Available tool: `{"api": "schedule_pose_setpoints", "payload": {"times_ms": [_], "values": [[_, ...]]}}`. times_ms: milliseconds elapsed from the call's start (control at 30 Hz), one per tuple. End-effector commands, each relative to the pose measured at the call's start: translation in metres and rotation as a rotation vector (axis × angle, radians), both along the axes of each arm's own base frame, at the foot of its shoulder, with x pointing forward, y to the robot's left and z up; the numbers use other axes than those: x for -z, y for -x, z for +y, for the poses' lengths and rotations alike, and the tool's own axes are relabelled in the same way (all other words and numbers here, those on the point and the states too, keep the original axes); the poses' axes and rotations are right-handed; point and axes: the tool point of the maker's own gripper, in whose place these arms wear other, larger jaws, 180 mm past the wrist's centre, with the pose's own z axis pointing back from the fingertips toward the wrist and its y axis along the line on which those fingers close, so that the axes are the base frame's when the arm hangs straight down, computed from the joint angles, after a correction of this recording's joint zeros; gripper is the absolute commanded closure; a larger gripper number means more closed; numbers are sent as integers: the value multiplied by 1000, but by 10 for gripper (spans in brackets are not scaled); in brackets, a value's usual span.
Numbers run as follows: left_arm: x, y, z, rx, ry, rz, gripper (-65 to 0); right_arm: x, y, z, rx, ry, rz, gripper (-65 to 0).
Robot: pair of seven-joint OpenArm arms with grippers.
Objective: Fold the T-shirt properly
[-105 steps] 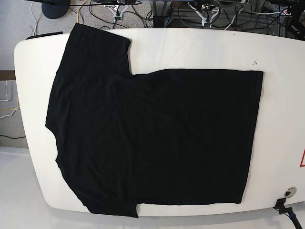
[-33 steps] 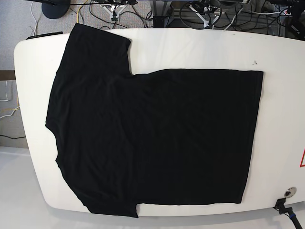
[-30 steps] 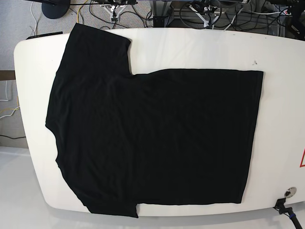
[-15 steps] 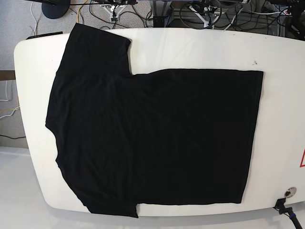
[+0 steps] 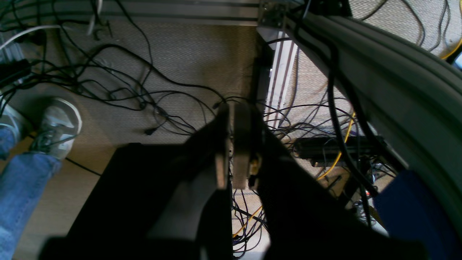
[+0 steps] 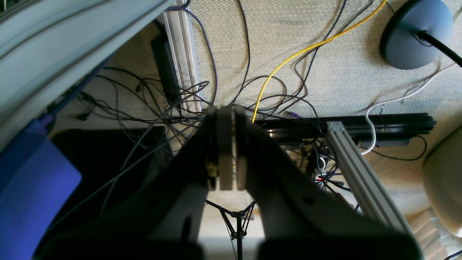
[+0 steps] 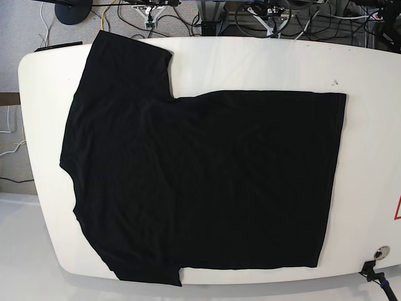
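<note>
The black T-shirt [image 7: 200, 182] lies spread flat on the white table [image 7: 263, 63], sleeves at the left, hem at the right; no print shows. Both grippers appear at the top edge of the base view. In the left wrist view my left gripper [image 5: 232, 108] is shut with nothing between its fingers, hanging over the floor and its cables, away from the shirt. My right gripper [image 6: 226, 109] in the right wrist view is likewise shut and empty, above tangled cables on the carpet.
Behind the table run cables and aluminium frame rails [image 6: 182, 54]. A lamp base [image 6: 415, 32] stands on the carpet. A person's shoe and jeans leg [image 5: 54, 126] are on the floor at the left. A round fitting [image 7: 380, 254] sits at the table's near right corner.
</note>
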Motion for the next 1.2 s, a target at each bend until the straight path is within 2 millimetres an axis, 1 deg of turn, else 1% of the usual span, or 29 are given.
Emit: {"api": "schedule_pose_setpoints", "payload": {"times_ms": [0,200,367,400,433,467,500,567,633,667,700,767,833,933,967,1067,1167], "values": [[0,-4,1,7,-2,-9,-1,0,1,-4,0,6,1,-2],[0,-1,2,8,-4,-8,0,0,2,-3,-3,5,6,-3],[0,-5,2,4,-5,-11,0,0,2,-4,-4,6,3,-2],[0,-1,2,-2,-3,-4,0,0,1,-4,-4,8,1,-1],[0,-6,3,-2,-5,-13,0,0,1,-4,-1,6,1,-3],[0,-1,2,3,-3,-1,0,0,2,-4,-4,8,2,-2],[0,-7,1,0,2,-20,-2,0,-5,-4,8,2,-15,-5],[0,-5,0,4,2,-12,-2,0,-6,-4,6,6,-15,-3],[0,-6,0,2,1,-15,-3,0,-3,-6,8,12,-10,-1],[0,-6,2,2,-1,-15,0,0,2,-7,3,16,4,-1],[0,-2,1,5,-2,-7,-1,0,-2,-6,6,12,-6,-3],[0,-5,1,1,-3,-18,0,0,-1,-7,7,17,-3,-2],[0,-2,1,1,0,-12,0,0,-1,-9,4,21,-2,-1],[0,-6,3,7,-6,-22,-1,0,0,-7,1,20,-3,-1],[0,-1,3,-3,-4,-9,-1,0,0,-8,2,20,1,-1],[0,-4,3,-3,-3,-14,0,0,-1,-7,0,15,-1,-1],[-1,0,5,2,-6,-12,0,0,2,-8,3,18,5,-1]]}}
